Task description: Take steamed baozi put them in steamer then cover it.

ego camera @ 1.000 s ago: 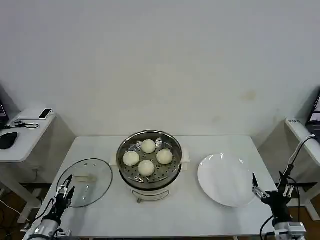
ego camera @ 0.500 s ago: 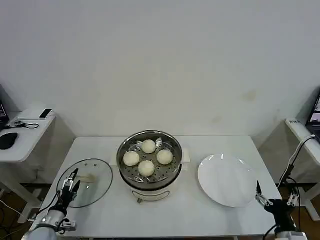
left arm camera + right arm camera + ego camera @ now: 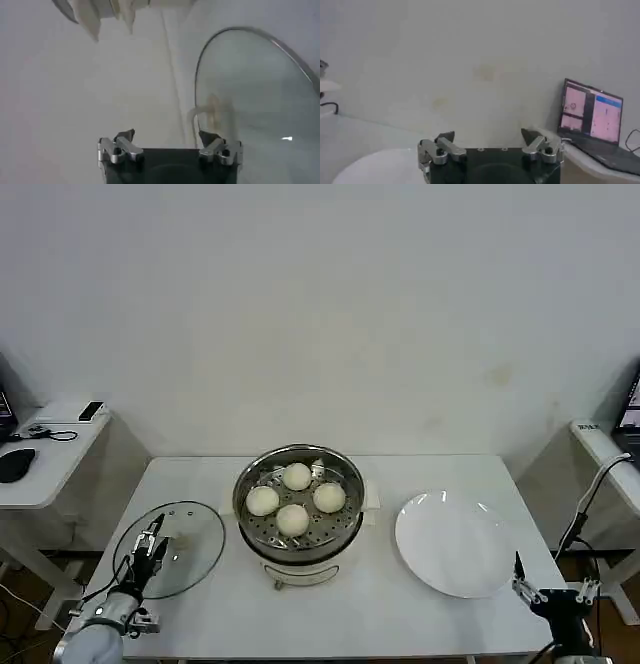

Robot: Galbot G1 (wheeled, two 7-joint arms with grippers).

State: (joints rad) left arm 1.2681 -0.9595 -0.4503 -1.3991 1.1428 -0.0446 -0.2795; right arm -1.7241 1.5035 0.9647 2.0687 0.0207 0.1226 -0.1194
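Four smooth, round, cream-white baozi (image 3: 296, 497) sit on the perforated steel tray inside the steamer (image 3: 299, 509), a shiny stainless-steel pot on a cream-white base at the middle of the white table (image 3: 350, 609), well off to the right of the left gripper (image 3: 150, 545) and ahead of it. The left gripper hangs over the near left edge of the cover (image 3: 171, 548), a flat disc of clear glass with a thin metal rim and a cream-white oblong handle (image 3: 212, 112), which lies on the table just left of the steamer. In the left wrist view the gripper (image 3: 167, 137) is spread wide, its dark fingertips well apart, with the cover's rim (image 3: 200, 80) curving just ahead of one fingertip and the pale handle close beyond it; nothing is between the fingers. The right gripper (image 3: 548, 592) waits high above the table's near right corner, its fingers likewise spread with nothing between them, and a flat, glossy white plate (image 3: 453, 542) lies just ahead of it and to its left, between it and the steamer.
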